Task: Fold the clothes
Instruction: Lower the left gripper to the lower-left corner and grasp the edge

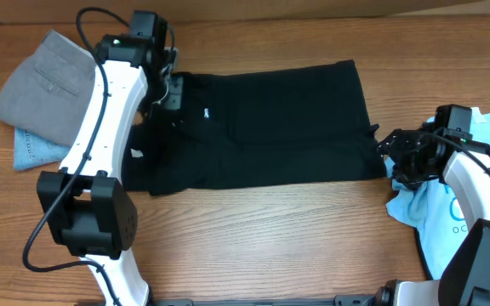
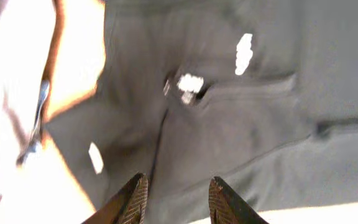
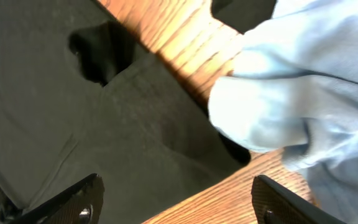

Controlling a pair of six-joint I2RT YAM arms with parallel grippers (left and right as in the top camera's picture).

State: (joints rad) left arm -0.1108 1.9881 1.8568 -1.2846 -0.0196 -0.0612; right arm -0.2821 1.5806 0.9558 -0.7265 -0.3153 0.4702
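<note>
Across the middle of the table [image 1: 270, 229] lies the black T-shirt [image 1: 279, 123], flattened. It is one of four garments I count from above. The others are one grey garment [image 1: 45, 85] at the far left, one blue denim piece [image 1: 31, 151] under it, and one pale blue shirt [image 1: 475, 195] at the right. My left gripper [image 1: 170, 89] sits over the black shirt's left end and my right gripper [image 1: 394, 155] at its right edge. My left wrist view shows, close up, three white marks [image 2: 243, 53] on the dark cloth, with my left jaws partly parted and nothing between them. My right wrist view shows the strip of bare wood between the black shirt and the pale blue cloth. There my right jaws stand wide, gripping nothing.
</note>
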